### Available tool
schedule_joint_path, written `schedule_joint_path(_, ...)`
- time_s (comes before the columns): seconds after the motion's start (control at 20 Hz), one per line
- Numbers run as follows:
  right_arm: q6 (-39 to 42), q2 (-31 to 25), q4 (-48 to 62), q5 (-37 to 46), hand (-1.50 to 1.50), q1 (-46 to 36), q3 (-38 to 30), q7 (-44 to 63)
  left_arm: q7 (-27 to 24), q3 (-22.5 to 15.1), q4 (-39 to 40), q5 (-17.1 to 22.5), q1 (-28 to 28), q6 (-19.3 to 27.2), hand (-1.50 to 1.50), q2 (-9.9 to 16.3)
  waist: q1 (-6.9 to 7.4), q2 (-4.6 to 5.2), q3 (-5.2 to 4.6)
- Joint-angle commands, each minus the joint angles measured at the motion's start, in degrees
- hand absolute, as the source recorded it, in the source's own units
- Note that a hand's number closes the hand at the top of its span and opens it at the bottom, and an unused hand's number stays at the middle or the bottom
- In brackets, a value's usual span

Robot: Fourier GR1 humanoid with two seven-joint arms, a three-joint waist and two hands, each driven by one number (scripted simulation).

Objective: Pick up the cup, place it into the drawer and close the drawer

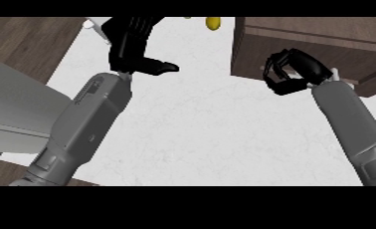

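The brown wooden drawer unit point(308, 44) stands at the right of the white counter point(206, 123). My right hand point(292, 72) is at its front left edge, fingers curled, and nothing shows inside them. A small white bit point(335, 73) peeks out beside that wrist; I cannot tell what it is. No cup is plainly in sight. My left hand point(131, 44) is raised at the upper left, open, with fingers straight and the thumb pointing right.
A small yellow object point(213, 22) lies at the counter's far edge. A white piece point(89, 24) shows just left of the left hand. Dark wood floor lies past the counter's left side.
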Motion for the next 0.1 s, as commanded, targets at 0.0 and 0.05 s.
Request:
schedule_joint_path(0.0, -6.08, -7.57, 1.69, 0.27, 1.5, -9.94, -5.16, 4.18, 0.21, -0.23, -0.58, 0.01, 0.9, -0.87, -1.5, 0.5, 1.74, 0.58, -0.96)
schedule_joint_path(0.05, -6.11, -7.16, 1.41, 0.24, 1.5, -10.16, -5.03, 4.79, 0.01, 0.14, -0.79, 0.24, 0.93, -0.74, -1.5, 0.63, 2.12, 0.47, -1.01)
